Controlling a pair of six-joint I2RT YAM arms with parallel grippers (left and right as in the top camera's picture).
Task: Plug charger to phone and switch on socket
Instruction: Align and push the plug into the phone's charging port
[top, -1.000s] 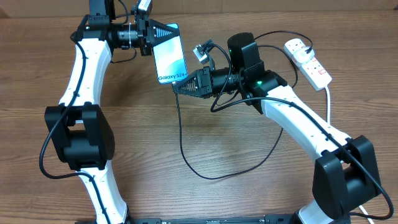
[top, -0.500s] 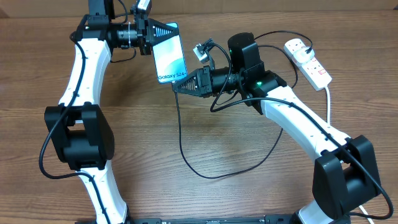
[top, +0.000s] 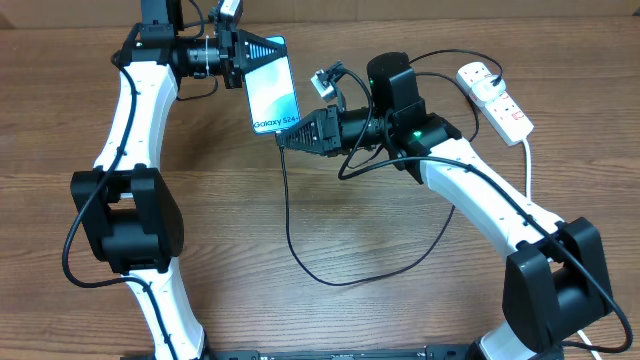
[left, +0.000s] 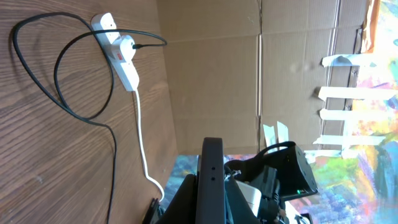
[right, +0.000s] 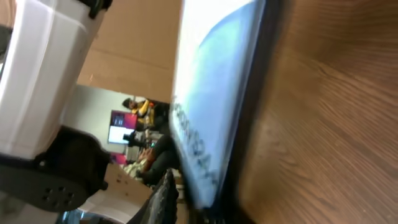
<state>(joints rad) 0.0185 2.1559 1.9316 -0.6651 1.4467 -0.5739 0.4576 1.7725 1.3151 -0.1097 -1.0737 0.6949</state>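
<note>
My left gripper (top: 258, 50) is shut on the top end of the phone (top: 275, 95) and holds it above the table, teal "Galaxy S24" screen facing up. In the left wrist view the phone's black edge (left: 212, 168) sits between the fingers. My right gripper (top: 285, 140) is opening at the connector end of the charger, right at the phone's lower edge. The connector tip is hidden. The black charger cable (top: 291, 230) hangs down and loops across the table. The phone screen (right: 214, 93) fills the middle of the blurred right wrist view. The socket (top: 497, 98) lies at the far right.
The socket (left: 118, 50) holds a white plug, and its thick white lead (left: 140, 124) runs off the table edge. The black cable loops over the wooden table (top: 400, 300) between the arms. A cardboard wall (left: 249, 74) stands behind the table.
My right gripper has begun to open at the phone's lower edge. The left gripper and the phone have stayed where they were.
</note>
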